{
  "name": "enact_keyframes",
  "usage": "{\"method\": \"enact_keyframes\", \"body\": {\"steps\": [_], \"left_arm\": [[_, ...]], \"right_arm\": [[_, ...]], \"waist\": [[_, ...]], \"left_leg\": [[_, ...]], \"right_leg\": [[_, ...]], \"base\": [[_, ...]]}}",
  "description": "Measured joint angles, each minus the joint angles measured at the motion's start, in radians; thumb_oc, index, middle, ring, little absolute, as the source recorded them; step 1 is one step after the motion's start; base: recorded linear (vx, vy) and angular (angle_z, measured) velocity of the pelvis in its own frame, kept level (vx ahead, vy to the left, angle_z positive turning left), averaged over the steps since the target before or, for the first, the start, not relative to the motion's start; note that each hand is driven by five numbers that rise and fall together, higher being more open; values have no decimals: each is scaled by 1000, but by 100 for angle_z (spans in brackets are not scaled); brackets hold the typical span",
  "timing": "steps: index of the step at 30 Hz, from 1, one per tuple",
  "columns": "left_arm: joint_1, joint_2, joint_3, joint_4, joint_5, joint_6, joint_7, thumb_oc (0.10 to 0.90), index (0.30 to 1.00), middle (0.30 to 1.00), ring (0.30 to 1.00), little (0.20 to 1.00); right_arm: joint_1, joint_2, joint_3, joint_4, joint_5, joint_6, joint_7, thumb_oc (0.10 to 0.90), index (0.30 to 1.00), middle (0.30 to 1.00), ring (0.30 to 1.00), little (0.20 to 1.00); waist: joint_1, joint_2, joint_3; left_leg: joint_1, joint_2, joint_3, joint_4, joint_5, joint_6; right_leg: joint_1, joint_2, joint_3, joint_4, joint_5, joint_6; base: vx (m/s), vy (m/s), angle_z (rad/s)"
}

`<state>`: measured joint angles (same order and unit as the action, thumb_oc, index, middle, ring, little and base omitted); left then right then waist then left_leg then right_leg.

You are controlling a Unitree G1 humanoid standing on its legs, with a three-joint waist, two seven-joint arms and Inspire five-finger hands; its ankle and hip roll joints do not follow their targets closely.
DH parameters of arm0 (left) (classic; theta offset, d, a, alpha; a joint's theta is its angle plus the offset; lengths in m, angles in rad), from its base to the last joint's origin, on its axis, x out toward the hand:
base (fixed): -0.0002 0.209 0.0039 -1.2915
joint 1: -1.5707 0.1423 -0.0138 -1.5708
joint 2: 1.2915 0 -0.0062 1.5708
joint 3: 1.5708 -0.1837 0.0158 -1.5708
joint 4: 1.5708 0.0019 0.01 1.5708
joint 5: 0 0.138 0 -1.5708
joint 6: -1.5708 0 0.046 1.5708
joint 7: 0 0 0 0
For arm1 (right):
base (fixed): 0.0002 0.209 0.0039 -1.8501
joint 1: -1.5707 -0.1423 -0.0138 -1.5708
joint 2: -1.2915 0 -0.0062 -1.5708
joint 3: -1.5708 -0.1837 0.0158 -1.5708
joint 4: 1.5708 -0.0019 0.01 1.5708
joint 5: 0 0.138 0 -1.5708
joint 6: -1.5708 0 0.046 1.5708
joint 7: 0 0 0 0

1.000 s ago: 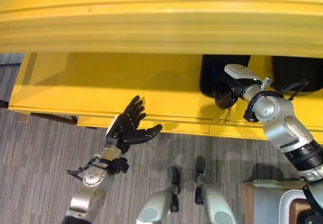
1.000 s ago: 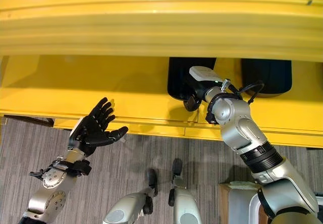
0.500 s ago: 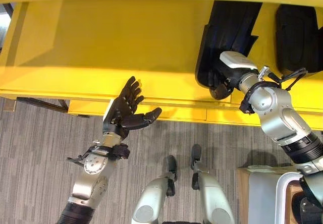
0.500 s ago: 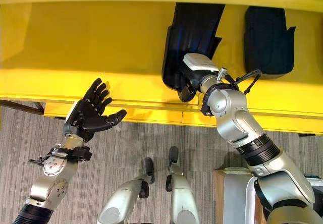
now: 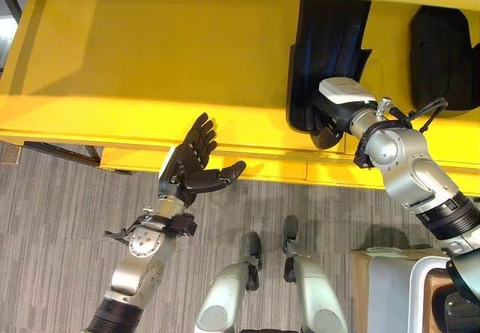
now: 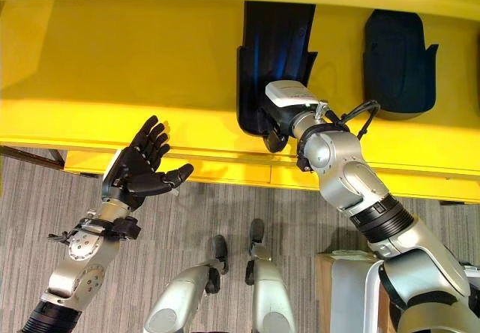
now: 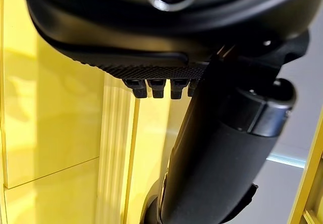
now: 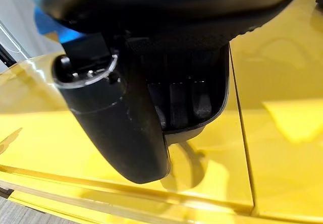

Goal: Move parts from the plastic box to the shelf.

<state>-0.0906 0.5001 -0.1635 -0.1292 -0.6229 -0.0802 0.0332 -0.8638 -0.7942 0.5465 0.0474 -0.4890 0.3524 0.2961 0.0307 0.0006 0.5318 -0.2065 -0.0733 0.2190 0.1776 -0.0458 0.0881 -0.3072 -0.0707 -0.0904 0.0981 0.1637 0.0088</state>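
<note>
Placing step in hand, by judgement: right hand (image 6: 279, 127) at the near end of a black moulded part (image 6: 271, 55) lying on the yellow shelf (image 5: 150, 70), close to its front edge, fingers curled round the part's lower end in the right wrist view, thumb across it. Second black part (image 6: 397, 52) already lying on the shelf toward its right end, well apart from the first. Left hand (image 5: 193, 169) held just off the shelf's front edge, fingers straight and spread, holding nothing. Next move judged to call for releasing the grip and drawing the hand clear without dragging the part. Plastic box not made out; contact between fingers and part partly hidden by the thumb.
</note>
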Motion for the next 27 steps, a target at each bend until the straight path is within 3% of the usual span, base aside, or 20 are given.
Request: {"method": "enact_keyframes", "body": {"steps": [3, 6, 13, 27], "left_arm": [[-5, 8, -1, -2, 0, 9, -4, 900, 1000, 1000, 1000, 1000], [-2, 40, 1, -3, -2, 13, -33, 900, 1000, 1000, 1000, 1000], [-8, 39, -1, -1, -38, 16, -42, 900, 1000, 1000, 1000, 1000], [-12, 39, -2, 2, -39, 17, -39, 900, 1000, 1000, 1000, 1000]], "right_arm": [[-59, -12, 29, 83, -2, -40, -33, 400, 300, 300, 300, 300], [-113, -26, 60, 158, 1, -40, -57, 400, 300, 300, 300, 300], [-118, -33, 61, 163, 22, -33, -128, 400, 300, 300, 300, 300], [-118, 4, 63, 164, 61, -28, -133, 400, 300, 300, 300, 300]], "waist": [[3, -1, 0], [5, -1, 0], [25, 0, 0], [25, 2, -1]], "left_leg": [[0, 0, -2, 1, 0, 0], [0, 1, -5, 11, -9, -1], [1, 0, -6, 11, -5, 5], [1, -1, -5, 11, -4, 5]], "right_leg": [[4, 0, -2, -5, 1, 0], [9, 1, -4, -8, 1, 0], [9, 0, -4, -10, 4, -4], [7, 0, -4, -9, 3, -5]], "base": [[61, -18, 2], [57, -8, 1], [10, 0, 0], [0, 0, 0]]}}
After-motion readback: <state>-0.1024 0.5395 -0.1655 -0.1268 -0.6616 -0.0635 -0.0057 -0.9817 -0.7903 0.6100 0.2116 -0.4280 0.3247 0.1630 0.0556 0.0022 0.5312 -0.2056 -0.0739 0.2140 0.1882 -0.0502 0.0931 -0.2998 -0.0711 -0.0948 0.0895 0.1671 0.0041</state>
